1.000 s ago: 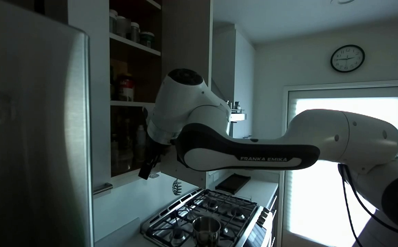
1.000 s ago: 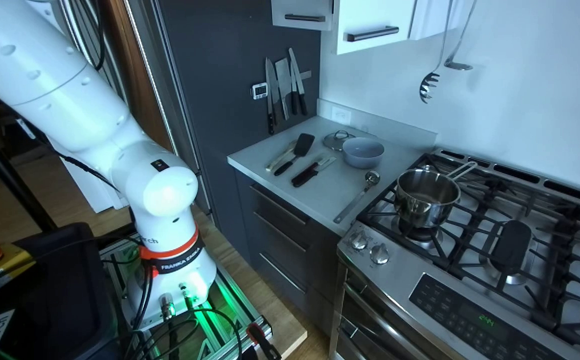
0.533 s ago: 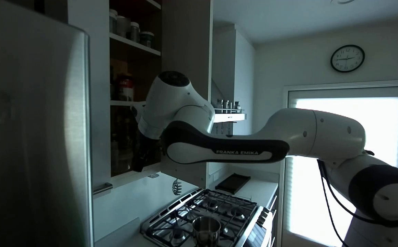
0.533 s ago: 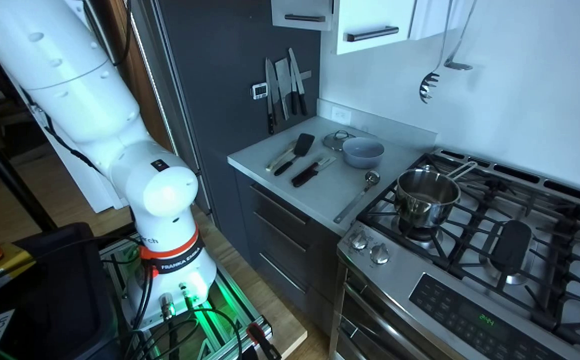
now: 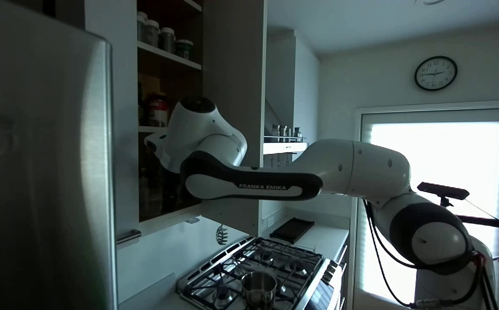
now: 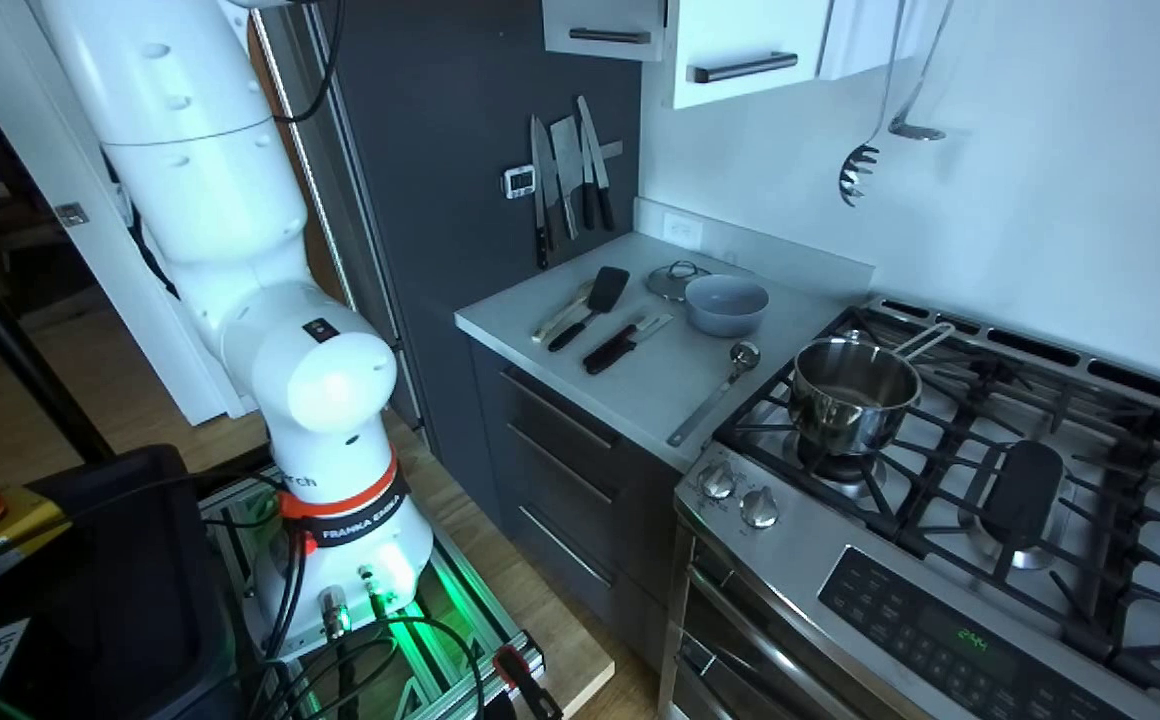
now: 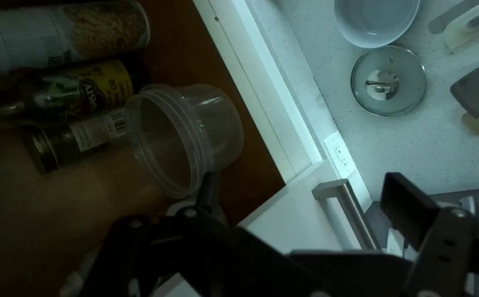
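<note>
Wrist view, left to right. Bottle [image 7: 95, 88] and dark jar [image 7: 91, 134]: could be toppled if the open tub [image 7: 188, 136] were shoved into them; contents not made out. Tub, on cupboard shelf [image 7: 260, 177]: could be tipped if its rim is caught by a finger [image 7: 209, 192], contact undetermined; seemingly empty. Tool [image 7: 303, 185]: spread wide, nothing gripped. Bowl [image 7: 373, 20] on table [image 7: 388, 152]: no contents seen.
</note>
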Robot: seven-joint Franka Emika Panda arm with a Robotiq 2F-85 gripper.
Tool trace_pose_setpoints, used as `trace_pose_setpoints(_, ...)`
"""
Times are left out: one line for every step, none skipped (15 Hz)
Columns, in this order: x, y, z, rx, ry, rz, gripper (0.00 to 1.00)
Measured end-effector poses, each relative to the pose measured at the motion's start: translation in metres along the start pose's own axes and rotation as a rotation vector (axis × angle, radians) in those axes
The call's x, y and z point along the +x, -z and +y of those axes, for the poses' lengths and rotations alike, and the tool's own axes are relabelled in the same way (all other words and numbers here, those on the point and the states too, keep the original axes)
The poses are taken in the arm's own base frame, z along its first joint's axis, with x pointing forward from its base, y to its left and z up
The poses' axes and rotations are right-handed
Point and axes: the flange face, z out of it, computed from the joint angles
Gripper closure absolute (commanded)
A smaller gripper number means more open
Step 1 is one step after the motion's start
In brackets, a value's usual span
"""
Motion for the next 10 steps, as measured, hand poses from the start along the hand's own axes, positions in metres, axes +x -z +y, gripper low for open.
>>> trace_pose_setpoints(0.001,-0.004,0.005,0.006,0.039,0.004,0.00)
trace_pose_setpoints(0.002,-0.008,0.010,0.011,0.077,0.007,0.00)
trace_pose_setpoints(0.002,-0.012,0.015,0.017,0.114,0.010,0.00)
trace_pose_setpoints(0.002,-0.016,0.019,0.025,0.145,0.011,0.00)
trace_pose_setpoints(0.002,-0.019,0.023,0.030,0.173,0.017,0.00)
trace_pose_setpoints(0.002,-0.022,0.027,0.034,0.191,0.022,0.00)
trace_pose_setpoints(0.002,-0.023,0.029,0.035,0.199,0.024,0.00)
trace_pose_setpoints(0.003,-0.024,0.030,0.036,0.204,0.026,0.00)
trace_pose_setpoints(0.003,-0.025,0.030,0.037,0.206,0.027,0.00)
trace_pose_setpoints(0.004,-0.025,0.029,0.037,0.207,0.028,0.00)
